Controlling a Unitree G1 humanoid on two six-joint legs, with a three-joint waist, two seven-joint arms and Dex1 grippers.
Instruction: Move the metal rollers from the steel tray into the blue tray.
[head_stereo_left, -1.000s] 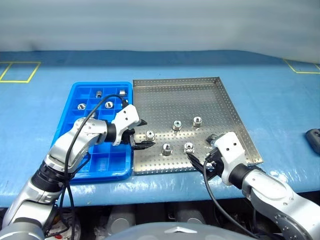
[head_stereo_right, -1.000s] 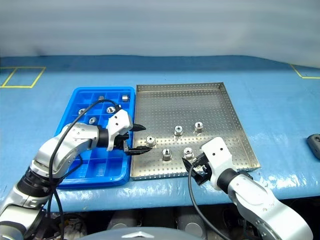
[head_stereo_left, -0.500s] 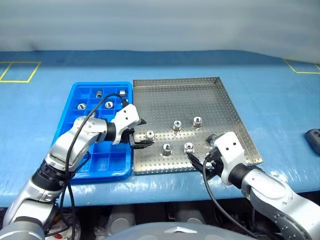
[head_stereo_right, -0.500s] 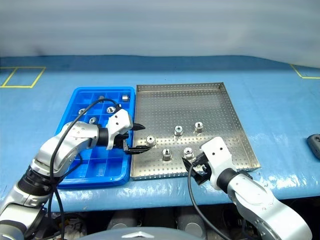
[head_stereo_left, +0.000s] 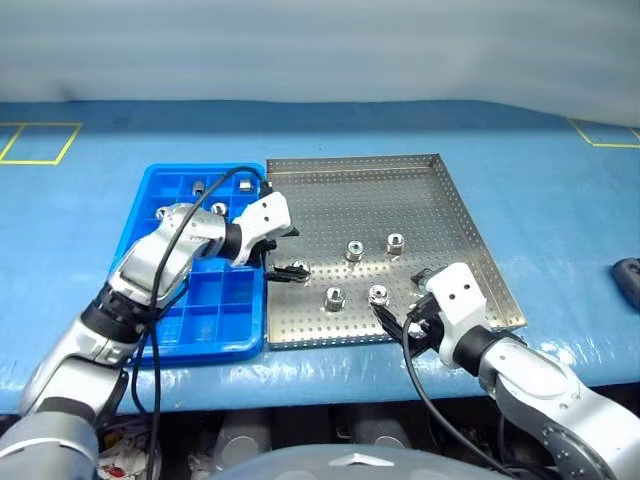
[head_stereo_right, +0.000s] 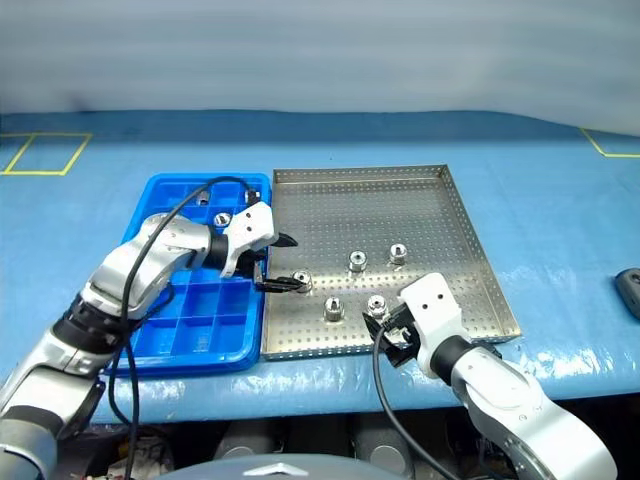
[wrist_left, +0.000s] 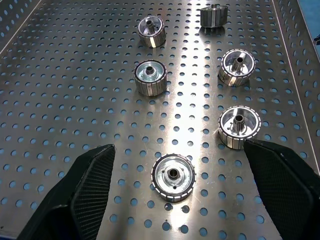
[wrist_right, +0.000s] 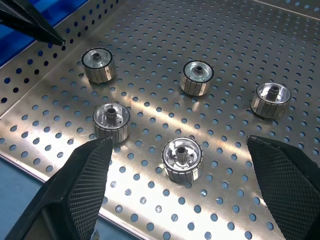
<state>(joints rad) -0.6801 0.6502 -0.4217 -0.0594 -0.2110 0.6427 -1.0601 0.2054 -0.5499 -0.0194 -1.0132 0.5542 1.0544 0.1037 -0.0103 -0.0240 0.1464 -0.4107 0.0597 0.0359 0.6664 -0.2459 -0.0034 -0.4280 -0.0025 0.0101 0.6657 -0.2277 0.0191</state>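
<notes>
So compared to a second ago, the left gripper (head_stereo_left: 284, 252) has shifted slightly further over the steel tray (head_stereo_left: 420, 170), with its forearm now lying across the blue tray (head_stereo_left: 150, 190) instead of beside its near corner. Its fingers are spread wide with nothing between them, straddling the roller (wrist_left: 172, 177) nearest the blue tray without touching it. The right gripper (head_stereo_left: 410, 322) hasn't budged, sitting at the near edge of the steel tray, jaws also wide apart and empty, with a roller (wrist_right: 182, 158) standing beyond its fingertips (wrist_right: 85, 185).

The metal rollers are in the same spots as before: five standing upright on the steel tray's floor in a loose cluster toward the near half, plus one (wrist_left: 214, 15) more close to the right gripper. A few more (head_stereo_left: 217, 209) sit in the far compartments of the blue tray.

Texture-wise: the steel tray is brushed shiny metal, flat, with a regular grid of round holes and a low perforated rim. The rollers are short polished cylinders with ribbed sides and a centre bore. The blue tray is glossy plastic split into square cells. Finger pads (wrist_left: 95, 175) are black with a fine diamond pattern.
</notes>
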